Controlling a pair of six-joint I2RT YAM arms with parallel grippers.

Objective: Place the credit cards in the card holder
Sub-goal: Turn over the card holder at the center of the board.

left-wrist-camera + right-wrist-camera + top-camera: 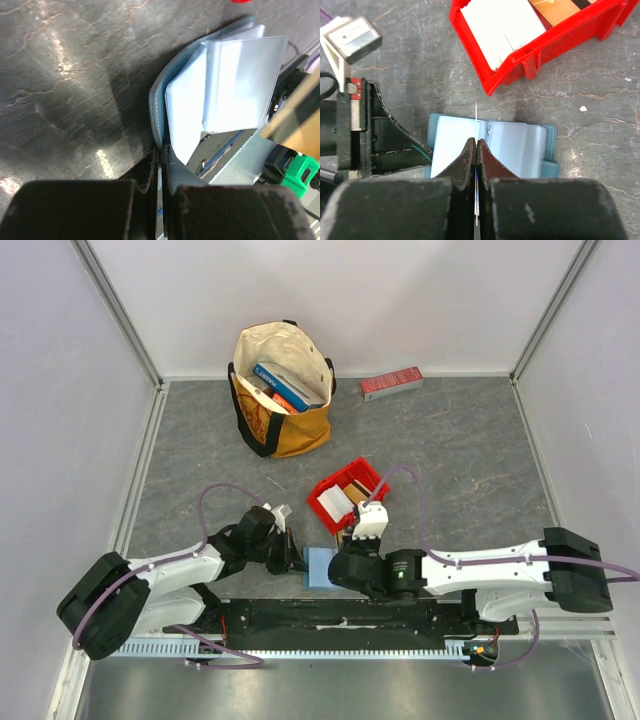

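The teal card holder (520, 150) lies open on the grey table, its light blue sleeves up; it also shows in the top view (320, 568) and in the left wrist view (220, 85). My left gripper (161, 150) is shut on the holder's left cover edge and shows in the top view (298, 562). My right gripper (476, 141) is shut on a thin card (476, 112) held edge-on above the table just behind the holder's back edge. More credit cards, white (500, 27) and tan (555, 7), stand in the red bin (555, 40) just behind the holder.
A tan tote bag (283, 390) with books stands at the back. A long red box (391, 383) lies by the back wall. The red bin (330, 508) sits right behind both grippers. The arms' black base rail (340, 620) runs along the near edge.
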